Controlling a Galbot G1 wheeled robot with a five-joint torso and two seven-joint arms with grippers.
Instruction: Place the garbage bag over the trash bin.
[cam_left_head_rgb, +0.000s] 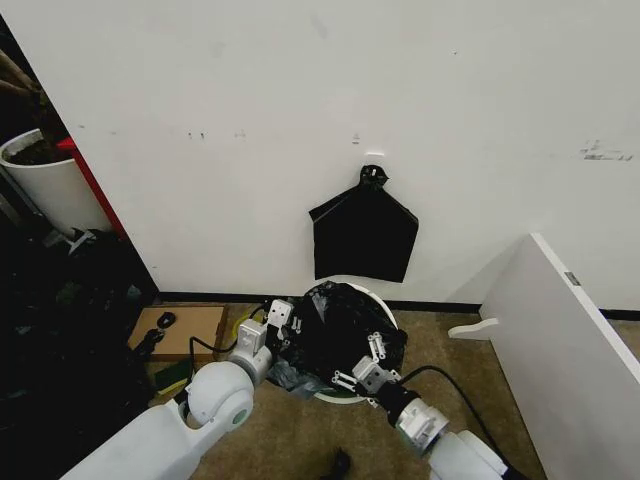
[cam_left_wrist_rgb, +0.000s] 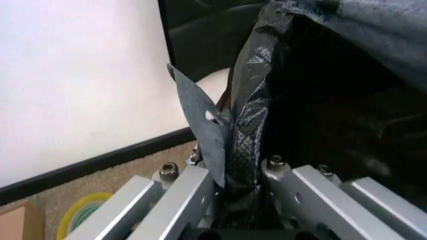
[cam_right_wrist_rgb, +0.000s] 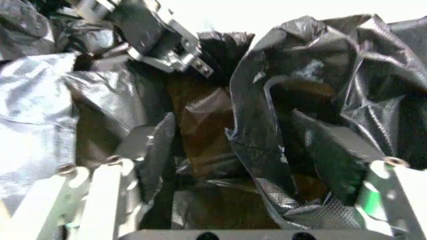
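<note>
I have the garbage bag (cam_left_head_rgb: 335, 325) draped over the trash bin (cam_left_head_rgb: 385, 300), low centre of frame. Left hand (cam_left_wrist_rgb: 223, 187) pinches its edge; right hand (cam_left_head_rgb: 358, 372) spread inside. Featherlight, slippery film (tears easily), so grip bunched rim folds.

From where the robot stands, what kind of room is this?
Probably a plain indoor corner, maybe an office or test room: a bare white wall, brownish carpet, and a potted plant at the side. Both grippers are working a black garbage bag over a white trash bin.
</note>
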